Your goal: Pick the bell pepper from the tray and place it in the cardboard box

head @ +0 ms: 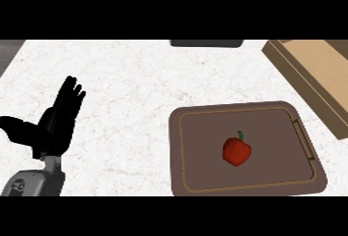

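Note:
A red bell pepper (236, 151) with a green stem lies near the middle of a brown tray (197, 138) at the lower right of the counter. The cardboard box (314, 78) stands at the upper right, partly cut off by the view's edge. My left hand (53, 124) rests open at the far left, fingers up, well away from the tray. The right hand does not show.
A white speckled counter (136, 83) spreads between my left hand and the tray. A dark flat object (206, 43) sits at the counter's far edge. The counter's left corner (10, 53) borders a grey floor.

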